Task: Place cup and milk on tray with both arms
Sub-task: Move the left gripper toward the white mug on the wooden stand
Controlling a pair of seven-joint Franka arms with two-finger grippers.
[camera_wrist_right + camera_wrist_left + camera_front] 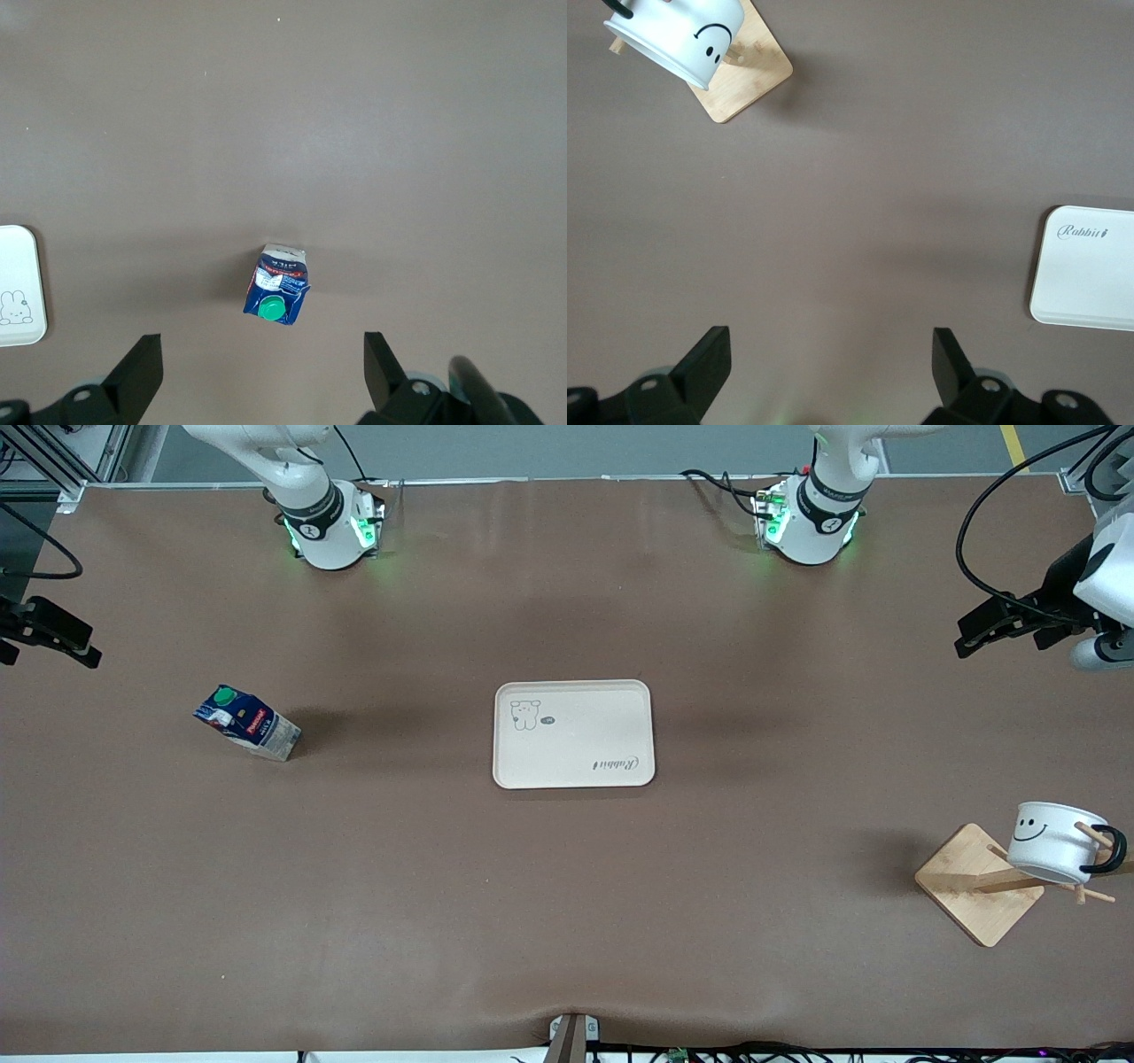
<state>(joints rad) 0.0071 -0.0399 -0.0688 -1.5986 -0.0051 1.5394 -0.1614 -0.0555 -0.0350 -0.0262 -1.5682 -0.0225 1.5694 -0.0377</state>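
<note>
The cream tray (574, 733) lies flat in the middle of the table with nothing on it. The dark blue milk carton (248, 722) with a green cap stands on the table toward the right arm's end. The white smiley cup (1054, 841) hangs tilted on a peg of a wooden rack toward the left arm's end, nearer the front camera than the tray. My left gripper (1005, 638) is open and empty, high over the table's left-arm end. My right gripper (51, 646) is open and empty, high over the right-arm end. The left wrist view shows open fingers (709, 359), the cup (678, 35) and the tray (1090, 274). The right wrist view shows open fingers (142, 363) and the milk (279, 292).
The rack's square wooden base (974, 886) sits close to the table's left-arm end, its pegs sticking out past the cup. It also shows in the left wrist view (749, 75). The tray's corner shows in the right wrist view (18, 288). Brown tabletop lies between tray, milk and rack.
</note>
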